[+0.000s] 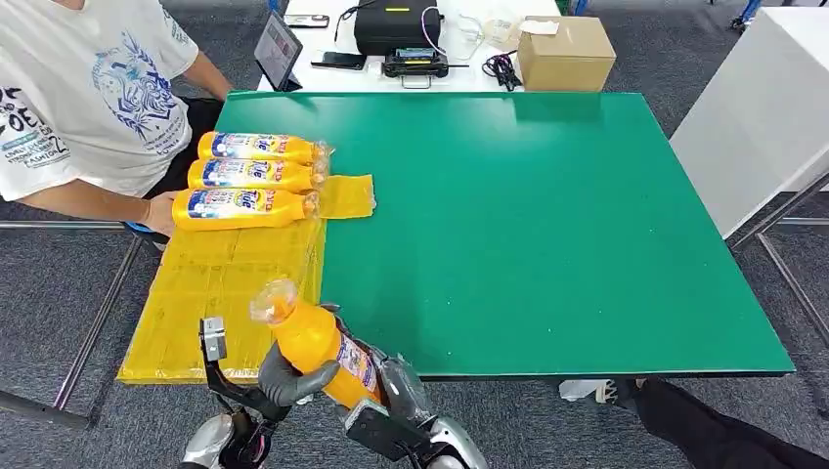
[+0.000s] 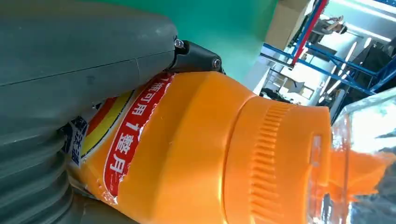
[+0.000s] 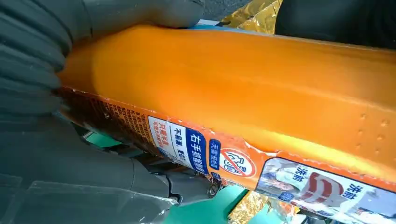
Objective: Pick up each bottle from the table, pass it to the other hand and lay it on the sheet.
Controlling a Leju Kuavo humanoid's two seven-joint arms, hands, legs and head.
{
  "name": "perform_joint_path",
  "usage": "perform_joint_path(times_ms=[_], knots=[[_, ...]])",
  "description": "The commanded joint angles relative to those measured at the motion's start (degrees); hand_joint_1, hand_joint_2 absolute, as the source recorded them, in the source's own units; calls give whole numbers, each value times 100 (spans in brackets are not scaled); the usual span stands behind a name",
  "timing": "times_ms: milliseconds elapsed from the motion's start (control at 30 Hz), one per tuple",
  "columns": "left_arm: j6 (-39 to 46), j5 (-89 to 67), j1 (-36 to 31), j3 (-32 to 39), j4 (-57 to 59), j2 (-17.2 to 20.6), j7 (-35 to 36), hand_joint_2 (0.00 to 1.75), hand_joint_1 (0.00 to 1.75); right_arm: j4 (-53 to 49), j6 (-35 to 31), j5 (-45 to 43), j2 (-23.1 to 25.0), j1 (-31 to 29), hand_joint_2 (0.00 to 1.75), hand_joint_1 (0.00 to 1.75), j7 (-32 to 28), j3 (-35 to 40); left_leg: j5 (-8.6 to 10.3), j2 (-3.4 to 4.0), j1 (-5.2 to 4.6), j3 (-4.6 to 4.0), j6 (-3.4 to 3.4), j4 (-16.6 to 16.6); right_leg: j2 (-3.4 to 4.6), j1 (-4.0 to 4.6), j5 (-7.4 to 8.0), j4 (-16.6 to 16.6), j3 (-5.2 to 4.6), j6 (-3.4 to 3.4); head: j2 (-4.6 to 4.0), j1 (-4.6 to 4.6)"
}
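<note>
Bottle (image 1: pixel 318 342), smooth orange plastic, ribbed cap, in both hands' grip: left hand (image 1: pixel 283 376); right hand (image 1: pixel 401 386).

Bright even light, fairly sharp wrist close-ups

Each robot hand is dark grey: the left robot hand (image 1: pixel 285 379) has a thick smooth thumb, a ribbed cover and black parts fastened with small silver screws; the right robot hand (image 1: pixel 403 389) looks alike. Silver arm shells show below both.
</note>
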Motion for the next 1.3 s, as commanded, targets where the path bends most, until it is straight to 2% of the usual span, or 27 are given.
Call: perform_joint_path(times_ms=[33, 67, 333, 433, 467, 667, 767, 800, 867, 967, 1000, 1033, 1067, 1100, 1133, 1167, 1200, 1267, 1300], knots=[[546, -128, -103, 200, -350, 150, -42, 175, 175, -209, -172, -175, 77, 21, 175, 0, 85, -108, -12, 7, 6, 18, -8, 3, 3, 7, -11, 4, 16, -11, 0, -2], [684, -229, -142, 264, -428, 156, -59, 175, 175, -308, -155, -192, 62, 32, 0, 0, 99, -130, -15, 7, 8, 21, -10, 5, 3, 9, -14, 6, 19, -14, 0, 0], [2470, -1579, -895, 1029, -820, 116, -539, 175, 175, -2359, -276, -721, 108, 586, 0, 0, -76, -839, -3, -9, 6, -3, -8, 11, -12, 6, -8, 12, -3, -10, 0, -4], [2783, -1815, -1089, 1216, -970, 100, -533, 175, 175, -2779, -259, -778, 99, 693, 0, 0, -113, -908, 0, -7, 6, -7, -6, 9, -11, 6, -4, 9, -5, -7, 0, -2], [2673, -1552, -1137, 1285, -925, 72, -352, 175, 175, -2809, -261, -771, 93, 698, 0, 0, -137, -907, -2, -9, 9, -4, -7, 10, -12, 9, -6, 9, -1, -8, 0, 0], [2921, -1492, -1401, 1322, -627, 70, -384, 175, 175, -2889, -228, -934, 130, 714, 0, 0, -318, -952, -2, -3, 4, 9, -7, 2, -6, 5, -6, 3, 11, -8, 0, -2], [3242, -1759, -1464, 1337, -667, 99, -625, 175, 175, -2881, -218, -972, 125, 721, 0, 0, -366, -956, -1, -4, 5, 12, -8, 0, -8, 5, -5, 0, 12, -8, 0, -2], [3608, -2192, -1533, 1305, -729, 134, -855, 175, 175, -2896, -230, -1039, 72, 702, 0, 0, -421, -956, -6, -5, 7, 19, -10, 3, -10, 7, -10, 2, 20, -12, 0, 0], [4932, -3953, -1658, 1151, -831, 322, -1314, 175, 175, -2989, -253, -1342, 63, 668, 0, 0, -632, -1033, -6, -6, 9, 14, -10, 7, -10, 10, -10, 4, 18, -12, 0, -4], [5077, -4411, -1707, 1223, -931, 330, -1221, 175, 175, -3111, -250, -1376, 51, 604, 0, 0, -587, -1041, -2, -3, 8, 4, -8, 8, -7, 8, -5, 7, 5, -9, 0, -2], [5894, -5957, -1776, 1138, -768, 456, -1095, 175, 175, -3241, -192, -1686, 93, 608, 0, 0, -781, -1072, 1, -3, 5, 4, -6, 4, -6, 5, -3, 4, 3, -7, 0, -2], [5843, -6050, -1813, 1231, -689, 407, -1041, 175, 175, -3333, -168, -1750, 76, 599, 0, 0, -793, -1061, -4, 0, 9, 13, -9, 6, -5, 10, -7, 5, 13, -11, 0, -2], [5780, -6252, -1859, 1301, -544, 395, -1002, 175, 175, -3395, -323, -1563, 54, 589, 175, 0, -840, -1028, -1, 0, 3, 11, -7, 2, -3, 4, -4, 4, 10, -8, 0, -4], [6070, -7038, -2023, 1353, 5, 438, -883, 175, 175, -3552, -411, -1460, 18, 575, 175, 0, -825, -941, -3, -1, 5, 15, -8, 3, -4, 6, -6, 4, 15, -10, 0, 0], [6136, -7124, -2105, 1410, 291, 428, -948, 175, 175, -3606, -407, -1458, -1, 562, 175, 0, -780, -894, -3, -1, 7, 16, -8, 4, -4, 7, -6, 5, 17, -10, 0, -2], [6202, -7098, -2126, 1416, 398, 429, -1012, 175, 175, -3615, -413, -1456, -6, 566, 175, 0, -763, -881, -5, 4, 7, 22, -10, 4, 0, 8, -7, 4, 20, -11, 0, -4], [6627, -7558, -2189, 1415, 686, 455, -1104, 175, 175, -3621, -437, -1437, -19, 541, 175, 0, -756, -831, 0, 1, 2, 19, -7, -2, -4, 2, -4, 1, 17, -8, 0, 0], [6627, -7562, -2178, 1433, 689, 456, -1119, 175, 175, -3616, -439, -1432, -14, 542, 175, 0, -754, -818, 3, -3, 1, 19, -7, -5, -5, 2, -2, -1, 19, -7, 0, -2], [6627, -8737, -2108, 1706, 726, 362, -821, 175, 175, -3647, -424, -1419, 58, 581, 175, 0, -743, -829, -3, 3, 3, 30, -10, -4, -1, 4, -6, 1, 27, -12, 0, -2]])
